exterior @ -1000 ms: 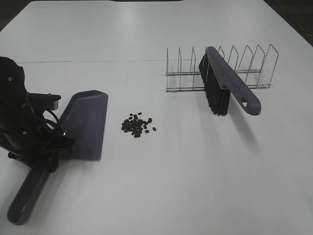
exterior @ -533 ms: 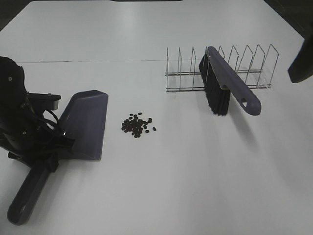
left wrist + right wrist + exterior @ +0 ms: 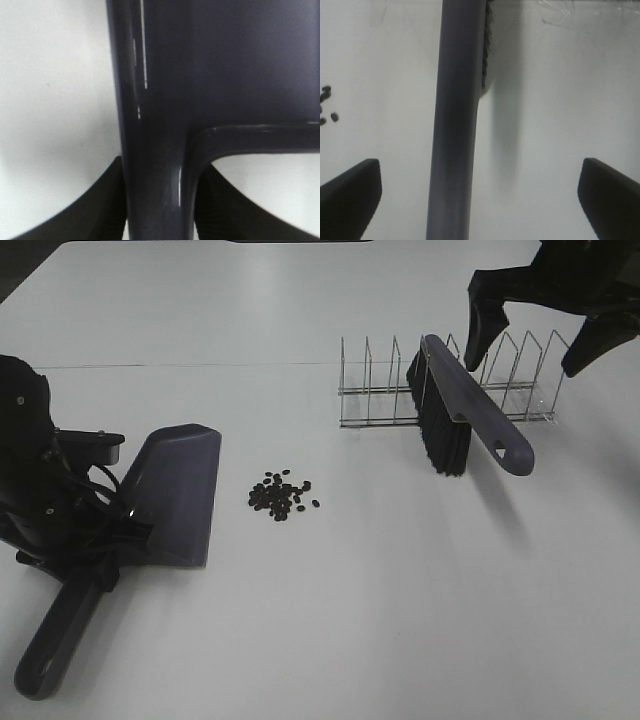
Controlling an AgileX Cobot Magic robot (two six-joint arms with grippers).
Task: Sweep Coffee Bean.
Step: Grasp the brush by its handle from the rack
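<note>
A loose cluster of small dark coffee beans (image 3: 281, 496) lies on the white counter (image 3: 350, 620), left of center in the high view. The beans sit close together, with a few strays at the right edge of the cluster. A few of them also show at the edge of the right wrist view (image 3: 326, 107).

To the left of the beans, near them but not touching, a purple dustpan (image 3: 175, 495) rests on the counter. Its long handle points toward the front left corner. My left jaws are clamped tight on that handle where it meets the pan. In the left wrist view the handle (image 3: 155, 150) fills the gap between my 2 black fingers (image 3: 85, 210).

Well to the right of the beans stands a wire rack (image 3: 520, 390) with upright dividers. A purple brush (image 3: 470, 420) leans in one slot, with its dark bristles down toward the counter and its handle reaching out to the front right.

My right jaws hover above the brush and rack, spread wide and holding nothing. In the right wrist view the brush handle (image 3: 455, 125) runs between my 2 fingertips (image 3: 350, 195), clear of both.
</note>
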